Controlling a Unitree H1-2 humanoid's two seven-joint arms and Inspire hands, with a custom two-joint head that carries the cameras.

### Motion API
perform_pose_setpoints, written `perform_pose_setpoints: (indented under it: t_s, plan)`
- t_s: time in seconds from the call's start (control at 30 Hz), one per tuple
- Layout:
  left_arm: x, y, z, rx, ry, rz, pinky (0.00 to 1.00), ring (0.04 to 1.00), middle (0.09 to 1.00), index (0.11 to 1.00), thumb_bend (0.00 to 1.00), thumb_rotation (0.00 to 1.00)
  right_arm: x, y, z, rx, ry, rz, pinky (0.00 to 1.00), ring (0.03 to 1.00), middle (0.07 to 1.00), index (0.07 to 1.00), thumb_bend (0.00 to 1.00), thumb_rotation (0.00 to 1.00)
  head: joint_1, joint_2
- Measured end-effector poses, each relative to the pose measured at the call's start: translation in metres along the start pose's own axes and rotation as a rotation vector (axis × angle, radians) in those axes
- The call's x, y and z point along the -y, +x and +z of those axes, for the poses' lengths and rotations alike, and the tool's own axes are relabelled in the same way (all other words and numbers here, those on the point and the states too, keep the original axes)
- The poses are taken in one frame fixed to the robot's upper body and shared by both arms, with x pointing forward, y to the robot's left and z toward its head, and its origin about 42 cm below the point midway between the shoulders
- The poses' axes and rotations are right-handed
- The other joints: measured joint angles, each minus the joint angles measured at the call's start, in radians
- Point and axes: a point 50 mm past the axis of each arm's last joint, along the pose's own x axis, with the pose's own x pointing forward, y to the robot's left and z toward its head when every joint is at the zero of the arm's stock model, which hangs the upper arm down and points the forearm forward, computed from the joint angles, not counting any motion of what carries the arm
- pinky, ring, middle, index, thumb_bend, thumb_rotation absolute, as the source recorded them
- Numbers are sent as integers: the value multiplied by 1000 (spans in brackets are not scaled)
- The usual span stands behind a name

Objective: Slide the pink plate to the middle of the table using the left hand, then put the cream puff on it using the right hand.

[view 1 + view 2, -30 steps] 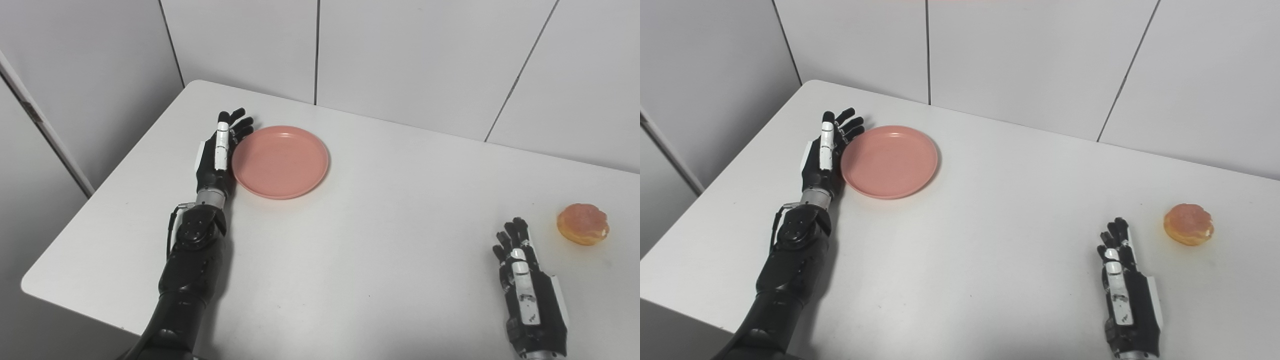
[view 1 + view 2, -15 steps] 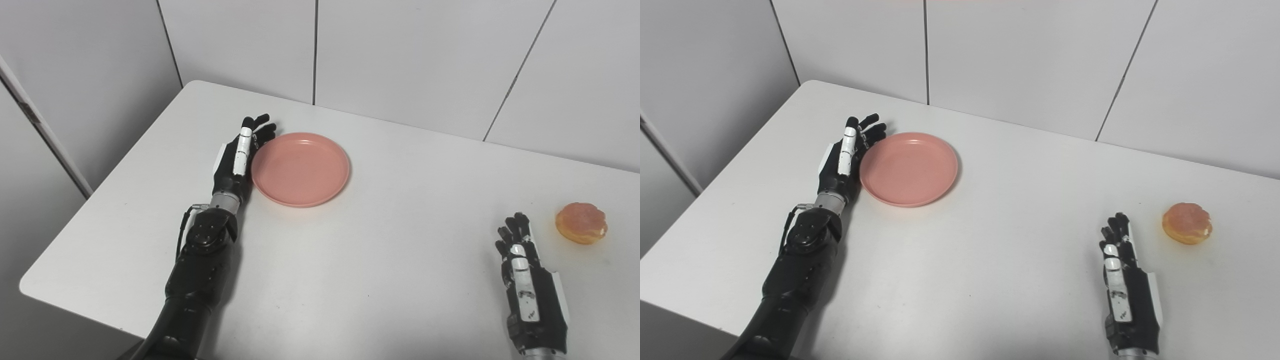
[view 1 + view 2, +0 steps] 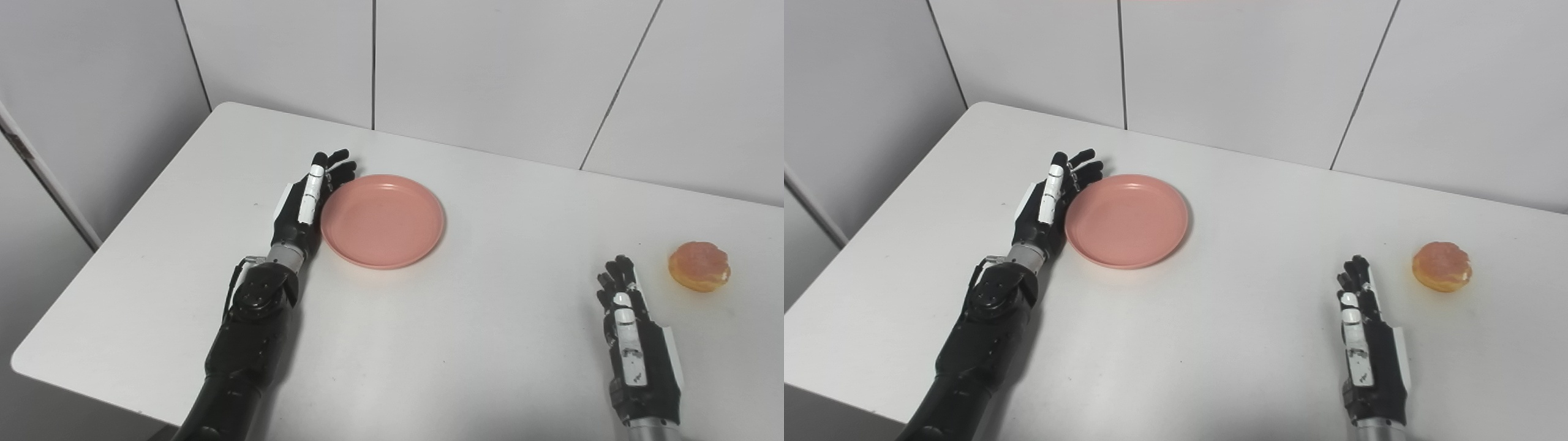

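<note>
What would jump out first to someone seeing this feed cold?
The pink plate stands out most, on the white table left of its middle, with the left hand set edge-on against its left rim, fingers extended. Next comes the cream puff, alone near the right edge. The right hand rests open on the table just short of it, not touching.

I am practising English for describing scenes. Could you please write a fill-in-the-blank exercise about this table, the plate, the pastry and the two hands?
1. The left hand rests against the ____ edge of the pink plate.
2. The cream puff lies on the ____, not on the plate.
3. The right hand holds ____.
4. The plate has ____ on it.

Missing words: left; table; nothing; nothing
</note>
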Motion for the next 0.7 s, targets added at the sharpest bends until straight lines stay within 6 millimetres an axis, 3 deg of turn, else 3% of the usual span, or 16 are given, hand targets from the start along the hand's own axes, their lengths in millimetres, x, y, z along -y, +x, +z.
perform_pose_setpoints:
  t_s: [0.7]
  plan:
    - [44, -22, -5, -19, -27, -155, 858, 853, 830, 822, 705, 1000, -16, 5, -2, -5, -7, -20, 993, 961, 953, 960, 536, 837, -114, 11]
